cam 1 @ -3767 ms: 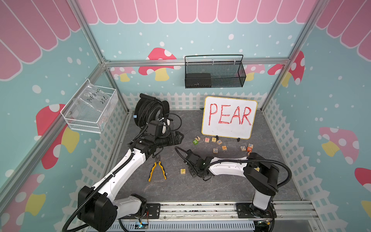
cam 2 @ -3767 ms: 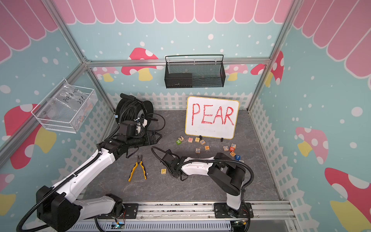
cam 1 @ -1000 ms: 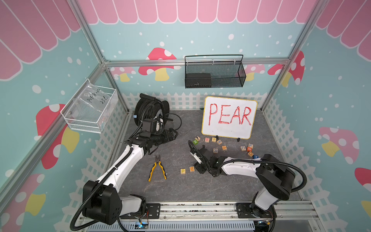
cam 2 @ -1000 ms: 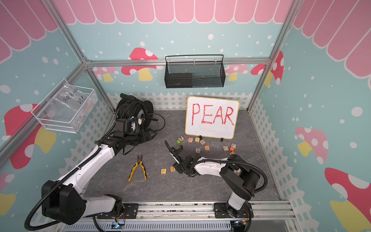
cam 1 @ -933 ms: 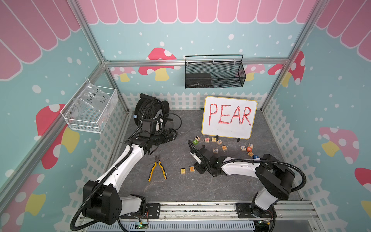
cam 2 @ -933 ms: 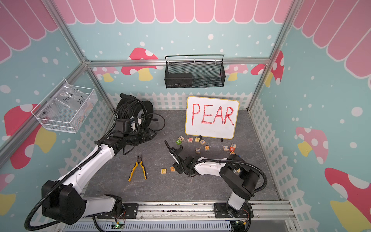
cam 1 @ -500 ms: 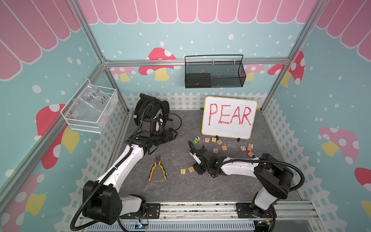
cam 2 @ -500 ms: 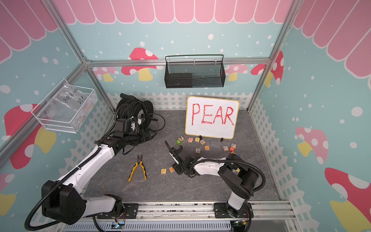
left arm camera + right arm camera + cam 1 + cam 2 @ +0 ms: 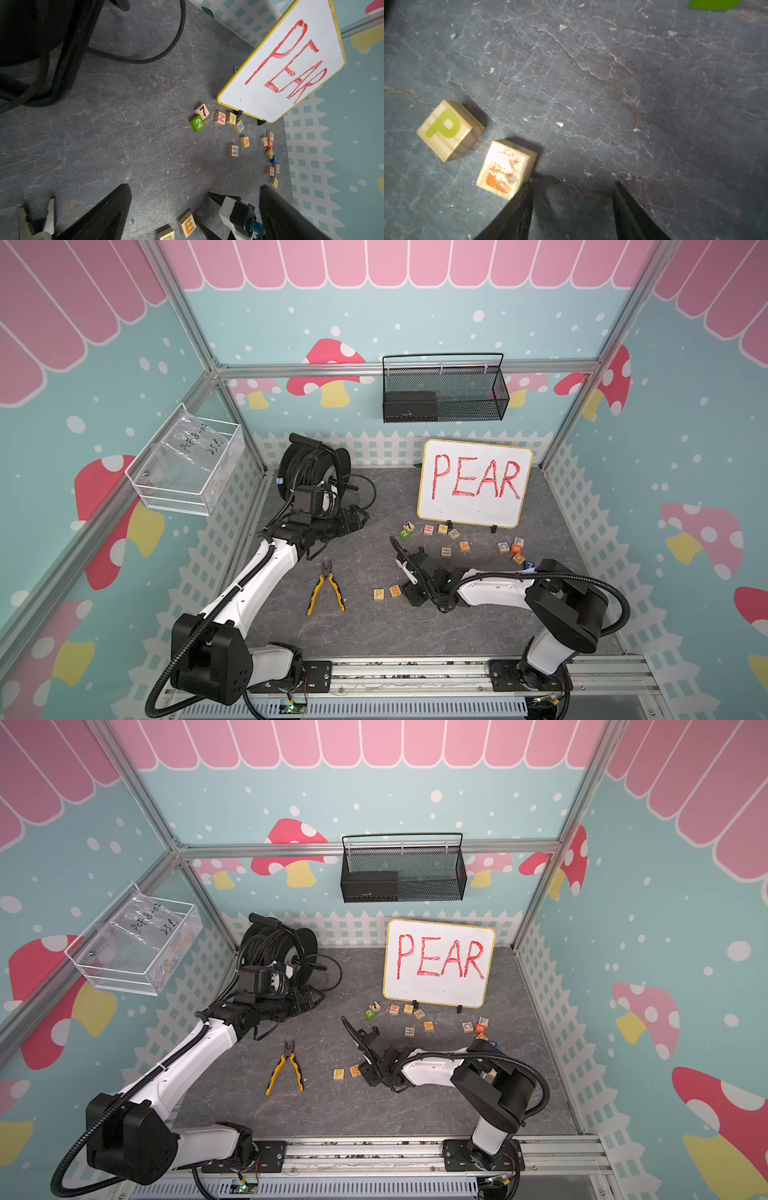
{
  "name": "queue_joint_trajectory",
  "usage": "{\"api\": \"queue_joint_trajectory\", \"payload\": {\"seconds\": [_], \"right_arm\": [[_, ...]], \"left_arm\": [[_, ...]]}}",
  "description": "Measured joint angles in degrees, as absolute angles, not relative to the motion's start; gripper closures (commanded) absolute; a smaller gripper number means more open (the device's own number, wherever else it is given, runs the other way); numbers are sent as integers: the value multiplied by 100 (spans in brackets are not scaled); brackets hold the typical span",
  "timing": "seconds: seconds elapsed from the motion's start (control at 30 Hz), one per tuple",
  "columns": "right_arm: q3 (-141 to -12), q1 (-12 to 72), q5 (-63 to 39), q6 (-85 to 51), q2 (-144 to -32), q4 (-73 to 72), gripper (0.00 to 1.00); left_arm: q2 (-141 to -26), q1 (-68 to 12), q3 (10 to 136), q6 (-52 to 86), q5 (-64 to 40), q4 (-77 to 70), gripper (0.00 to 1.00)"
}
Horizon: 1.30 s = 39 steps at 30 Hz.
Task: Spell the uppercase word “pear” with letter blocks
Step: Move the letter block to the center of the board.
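Observation:
The yellow P block [image 9: 378, 594] [image 9: 446, 128] and the orange-red E block [image 9: 395, 591] [image 9: 506, 168] lie side by side on the dark mat near its front, E to the right. My right gripper [image 9: 405, 583] [image 9: 572, 184] stands open just right of E. One fingertip is at E's corner and only bare mat lies between the jaws. The orange A block [image 9: 464, 546] [image 9: 244, 142] and blue R block [image 9: 446, 551] [image 9: 233, 150] sit further back, under the whiteboard. My left gripper [image 9: 357, 518] [image 9: 195, 187] hangs wide open and empty by the cable reel.
Yellow-handled pliers [image 9: 326, 589] lie left of the P block. A black cable reel [image 9: 311, 472] fills the back left. The whiteboard [image 9: 473, 483] reading PEAR stands at the back. Several other cubes, among them a green 2 [image 9: 404, 534], lie scattered before it and at the right.
Since the oldest frames the E block has come to lie beside P, the right gripper has shifted right, and the left arm has drawn back toward the reel. The right gripper moved slightly in the last second.

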State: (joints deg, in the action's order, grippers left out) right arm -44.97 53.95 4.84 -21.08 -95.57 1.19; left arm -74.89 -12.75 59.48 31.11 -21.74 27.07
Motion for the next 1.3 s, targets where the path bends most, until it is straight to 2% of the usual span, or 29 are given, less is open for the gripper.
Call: {"api": "queue_joint_trajectory", "payload": {"seconds": [1.3], "right_arm": [[-4615, 5557, 353, -2213, -9688, -8, 38]], "left_arm": [[-7476, -1275, 5948, 3138, -2274, 2665, 2]]}}
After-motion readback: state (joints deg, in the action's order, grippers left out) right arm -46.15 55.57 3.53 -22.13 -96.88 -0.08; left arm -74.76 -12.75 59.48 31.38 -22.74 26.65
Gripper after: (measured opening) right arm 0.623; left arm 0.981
